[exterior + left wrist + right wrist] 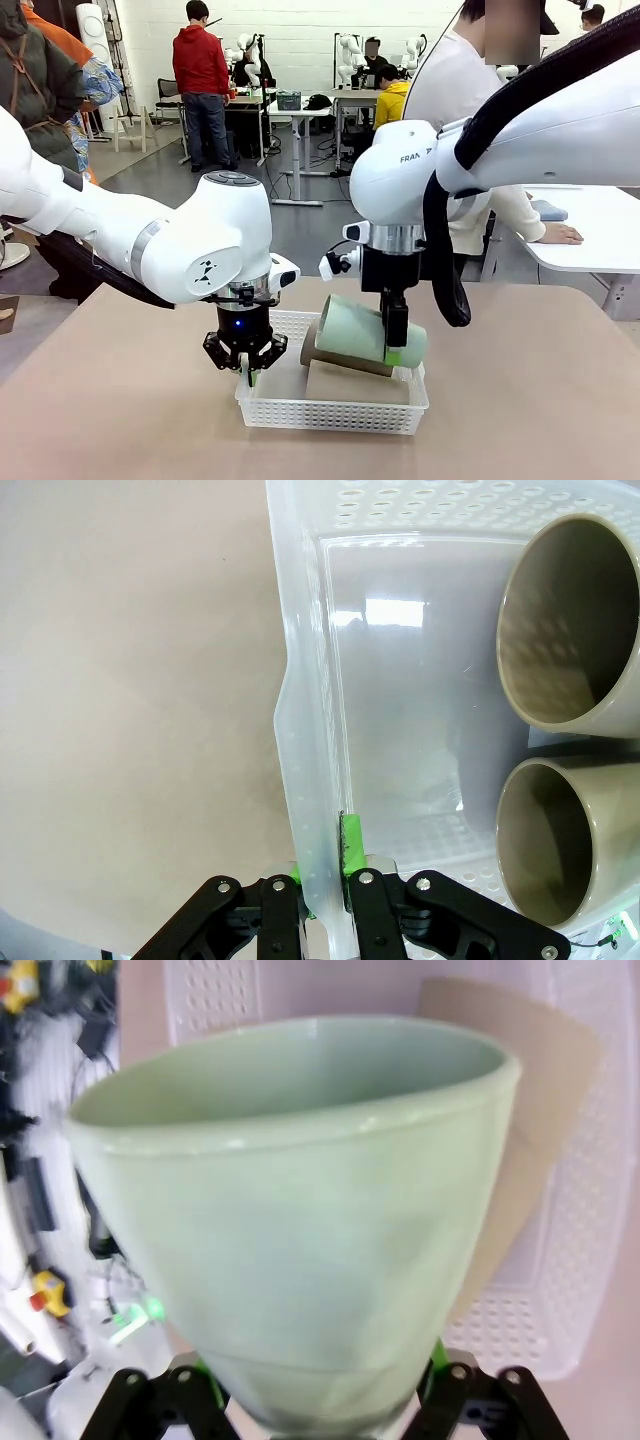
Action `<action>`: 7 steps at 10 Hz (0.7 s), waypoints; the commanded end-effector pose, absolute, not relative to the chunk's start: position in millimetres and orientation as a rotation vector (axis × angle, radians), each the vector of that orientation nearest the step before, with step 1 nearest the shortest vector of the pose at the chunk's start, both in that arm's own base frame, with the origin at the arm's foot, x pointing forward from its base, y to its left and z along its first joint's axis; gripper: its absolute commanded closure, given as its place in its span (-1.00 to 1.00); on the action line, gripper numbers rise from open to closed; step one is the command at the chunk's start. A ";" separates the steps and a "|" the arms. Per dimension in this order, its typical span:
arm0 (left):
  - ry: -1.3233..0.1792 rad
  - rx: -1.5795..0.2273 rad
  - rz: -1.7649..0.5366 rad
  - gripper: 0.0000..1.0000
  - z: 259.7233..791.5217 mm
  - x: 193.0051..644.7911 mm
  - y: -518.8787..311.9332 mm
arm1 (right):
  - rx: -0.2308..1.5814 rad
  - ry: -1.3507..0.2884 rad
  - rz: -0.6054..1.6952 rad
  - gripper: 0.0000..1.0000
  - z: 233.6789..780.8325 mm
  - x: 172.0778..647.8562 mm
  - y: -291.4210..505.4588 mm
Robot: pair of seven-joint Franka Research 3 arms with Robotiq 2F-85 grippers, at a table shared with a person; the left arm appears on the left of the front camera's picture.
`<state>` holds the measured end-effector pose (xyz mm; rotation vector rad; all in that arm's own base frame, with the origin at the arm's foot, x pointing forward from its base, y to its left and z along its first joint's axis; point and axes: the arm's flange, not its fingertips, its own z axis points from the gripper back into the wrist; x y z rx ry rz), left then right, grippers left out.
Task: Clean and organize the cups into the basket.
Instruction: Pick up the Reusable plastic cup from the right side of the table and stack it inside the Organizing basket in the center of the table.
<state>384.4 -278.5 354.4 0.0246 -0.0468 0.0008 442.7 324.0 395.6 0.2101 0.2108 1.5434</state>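
Left claw (247,372) pinches the basket (330,412) at its nine o'clock wall. Right claw (395,335) grips the mint cup (360,328), sideways over the tan cup (345,360) at the basket's twelve o'clock. Released there, it may roll off.

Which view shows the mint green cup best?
The right wrist view: the mint green cup is close, between the jaws of the right gripper. The front view shows it lying over the tan cup in the basket. The left wrist view shows two cup mouths, colours unclear.

This looks like a lab. Beyond the table (100,400), people (200,65) stand and sit at desks (310,112) on a grey floor (300,235).
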 end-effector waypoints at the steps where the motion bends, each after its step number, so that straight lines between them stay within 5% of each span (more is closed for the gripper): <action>1: -0.054 0.026 0.005 1.00 356.1 383.8 -279.7 | 0.276 0.193 1.551 -0.61 389.1 440.7 309.1; 3: -0.054 0.026 0.005 1.00 356.1 383.8 -279.7 | 0.308 0.182 1.565 -0.61 386.8 441.8 306.6; 4: -0.054 0.026 0.005 1.00 356.1 383.8 -279.7 | 0.320 0.176 1.568 -0.88 384.8 441.9 306.3; 7: -0.054 0.026 0.005 1.00 356.1 383.8 -279.7 | 0.342 0.165 1.572 -1.00 384.1 442.2 304.6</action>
